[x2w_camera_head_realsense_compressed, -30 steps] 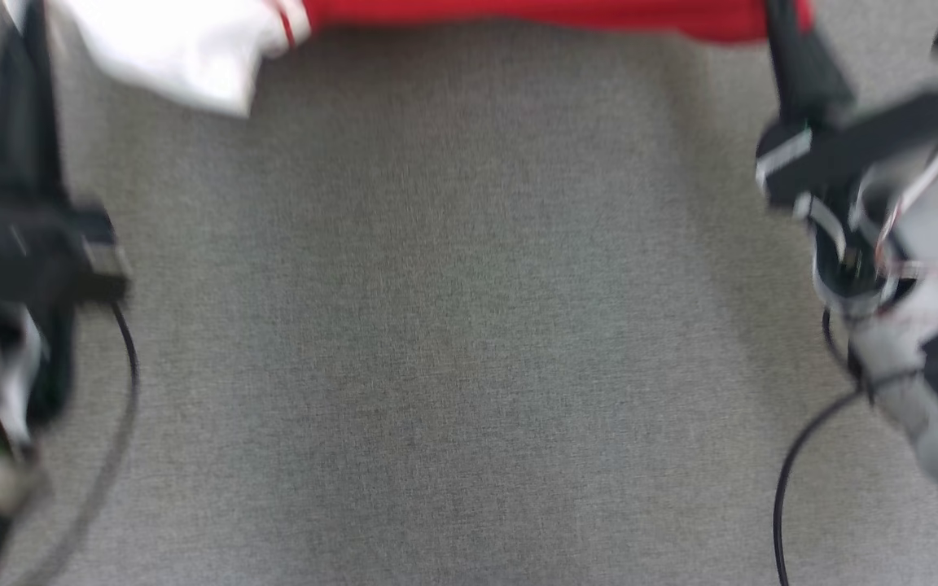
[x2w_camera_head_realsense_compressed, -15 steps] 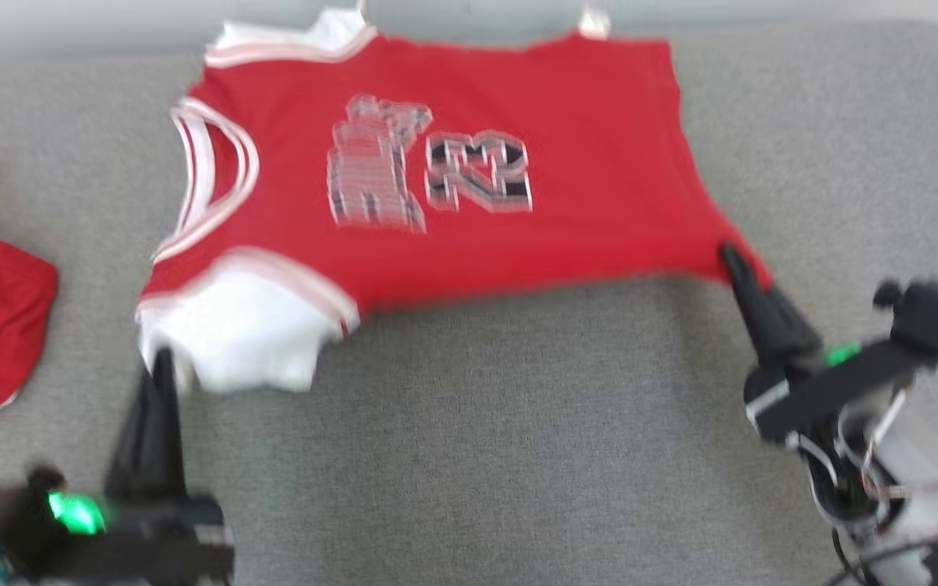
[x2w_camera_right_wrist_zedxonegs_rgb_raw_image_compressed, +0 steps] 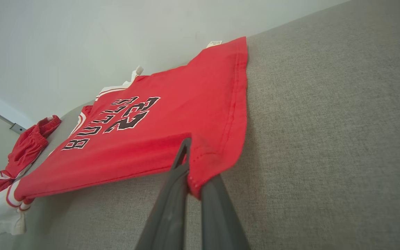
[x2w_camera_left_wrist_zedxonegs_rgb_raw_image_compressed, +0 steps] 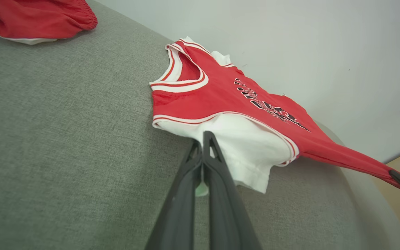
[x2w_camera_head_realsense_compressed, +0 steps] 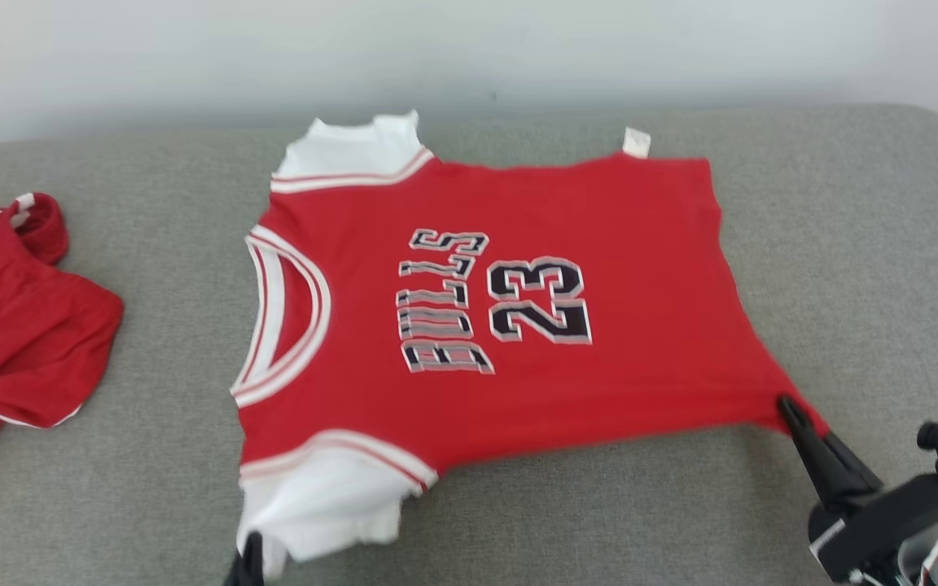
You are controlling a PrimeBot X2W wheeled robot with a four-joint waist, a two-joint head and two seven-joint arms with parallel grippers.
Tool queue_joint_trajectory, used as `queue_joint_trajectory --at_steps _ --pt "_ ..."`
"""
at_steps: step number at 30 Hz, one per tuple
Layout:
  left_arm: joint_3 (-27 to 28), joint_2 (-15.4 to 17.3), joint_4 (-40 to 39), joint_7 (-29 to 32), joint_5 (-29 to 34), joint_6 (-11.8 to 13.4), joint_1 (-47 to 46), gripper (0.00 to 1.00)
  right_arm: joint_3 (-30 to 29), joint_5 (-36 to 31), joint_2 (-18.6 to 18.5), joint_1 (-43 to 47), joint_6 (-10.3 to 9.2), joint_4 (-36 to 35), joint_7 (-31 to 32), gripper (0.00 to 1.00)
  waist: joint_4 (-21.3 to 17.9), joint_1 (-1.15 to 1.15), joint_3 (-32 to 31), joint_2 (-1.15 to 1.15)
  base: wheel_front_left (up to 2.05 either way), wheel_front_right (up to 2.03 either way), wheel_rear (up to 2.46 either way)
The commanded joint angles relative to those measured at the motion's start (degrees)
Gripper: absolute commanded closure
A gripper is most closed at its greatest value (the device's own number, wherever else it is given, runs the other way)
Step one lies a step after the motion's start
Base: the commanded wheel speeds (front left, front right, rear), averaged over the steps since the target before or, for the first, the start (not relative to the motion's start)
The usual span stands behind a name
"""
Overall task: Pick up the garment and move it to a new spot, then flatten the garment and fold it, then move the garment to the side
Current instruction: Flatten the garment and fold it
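A grey upholstered surface (x2w_camera_head_realsense_compressed: 567, 521) carries everything, with a pale wall behind its far edge. The garment (x2w_camera_head_realsense_compressed: 510, 391), a red jersey lettered in black and white, lies spread front-up across the middle. Its long axis runs left to right, collar toward the left and hem toward the right. A second red piece of clothing (x2w_camera_head_realsense_compressed: 21, 325) sits crumpled at the far left, well apart from it. The garment's near white sleeve (x2w_camera_head_realsense_compressed: 330, 496) droops toward the near edge, and the near hem corner (x2w_camera_right_wrist_zedxonegs_rgb_raw_image_compressed: 207, 163) is drawn out to a point at the right. The left gripper (x2w_camera_left_wrist_zedxonegs_rgb_raw_image_compressed: 201, 146) has its fingers clenched on the near edge of that sleeve. The right gripper (x2w_camera_head_realsense_compressed: 795, 415) has its fingers clenched on the hem corner. So each arm holds the end on its own side, and the cloth between them looks taut along the near edge. The rest of the garment lies away from the fingers, toward the wall. Any lift or drag would probably have to keep both hands level along that left-right line, or the near edge will sag or twist.
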Motion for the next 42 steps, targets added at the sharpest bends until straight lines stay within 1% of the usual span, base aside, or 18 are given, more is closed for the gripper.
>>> queue_joint_trajectory --at_steps 1,2,3,7,10,11,12,15,17,22,27,30,31,33,35,42 --pt "0.3 -0.4 1.1 -0.3 0.4 -0.7 1.8 1.00 -0.2 -0.2 -1.1 1.6 0.03 -0.3 0.6 1.00 0.9 0.01 -1.3 0.01 0.00 0.00 0.00" --pt "0.3 -0.8 1.9 -0.3 0.3 -1.0 2.6 1.00 -0.2 0.0 -1.5 2.7 0.03 -0.4 1.2 1.00 1.1 0.01 -1.7 0.01 0.00 0.00 0.00" --pt "0.2 -1.2 3.4 -0.3 0.1 -1.8 4.0 1.00 -0.3 -0.1 -2.4 4.5 0.03 -0.4 2.9 1.00 1.3 0.01 -2.1 0.01 0.00 0.00 0.00" --pt "0.5 -2.1 6.0 -0.3 0.5 -3.0 4.8 1.00 -1.0 -0.8 -2.8 7.0 0.03 0.1 6.5 1.00 1.7 0.01 -2.3 0.01 0.00 0.00 0.00" --pt "0.9 -2.5 6.9 -0.3 1.0 -3.7 4.4 1.00 -1.4 -1.5 -2.5 7.7 0.03 0.4 7.8 1.00 1.8 0.01 -2.4 0.01 0.00 0.00 0.00" --pt "1.2 -3.0 7.5 -0.3 1.6 -4.4 3.3 1.00 -1.9 -2.2 -1.8 7.8 0.03 0.1 8.5 1.00 1.8 0.01 -2.4 0.01 0.00 0.00 0.00" --pt "1.2 -3.0 7.5 -0.3 1.6 -4.4 3.3 1.00 -1.9 -2.2 -1.8 7.8 0.03 0.1 8.5 1.00 1.8 0.01 -2.4 0.01 0.00 0.00 0.00" --pt "2.0 -3.3 7.6 -0.3 3.1 -5.3 1.8 1.00 -2.9 -2.5 -1.0 7.5 0.03 -1.4 9.0 1.00 1.7 0.01 -2.6 0.01 0.00 0.00 0.00" --pt "2.8 -3.2 7.2 -0.3 4.2 -5.7 0.5 1.00 -3.9 -2.7 -0.7 7.1 0.03 -2.3 9.2 1.00 1.6 0.01 -2.7 0.01 0.00 0.00 0.00" --pt "3.4 -1.1 5.9 -0.2 6.6 -6.8 -3.8 1.00 -5.9 -1.6 0.3 6.1 0.03 -4.2 11.0 1.00 0.9 0.01 -2.7 0.01 0.00 0.00 0.00" --pt "3.1 1.5 5.5 2.4 8.2 -7.9 -11.1 1.00 -6.7 -1.7 1.5 2.4 0.03 -4.0 14.4 1.00 0.0 0.01 -1.4 0.01 0.00 0.00 0.00" --pt "3.1 2.7 7.8 4.2 8.1 -8.8 -16.3 1.00 -6.8 -3.3 2.6 -0.7 0.03 -2.4 16.7 1.00 -0.5 0.01 -0.2 0.01 0.00 0.00 0.00" --pt "2.9 2.6 8.8 4.5 7.8 -9.0 -18.1 1.00 -6.9 -4.0 2.9 -2.0 0.03 -1.6 17.3 1.00 -0.6 0.01 0.2 0.01 0.00 0.00 0.00" --pt "2.4 3.3 11.5 5.2 8.1 -9.7 -21.6 1.00 -6.9 -4.9 4.1 -4.5 0.03 -0.1 18.4 1.00 -0.9 0.01 1.1 0.01 0.00 0.00 0.00" --pt "1.9 3.3 14.3 5.6 8.0 -10.2 -25.0 1.00 -6.9 -5.6 5.0 -6.9 0.03 1.6 19.2 1.00 -1.0 0.01 2.1 0.01 0.00 0.00 0.00" --pt "0.1 3.8 25.9 5.0 8.2 -11.6 -34.7 1.00 -5.5 -8.3 8.4 -14.9 0.03 8.0 20.3 1.00 -1.4 0.01 4.4 0.01 0.00 0.00 0.00"
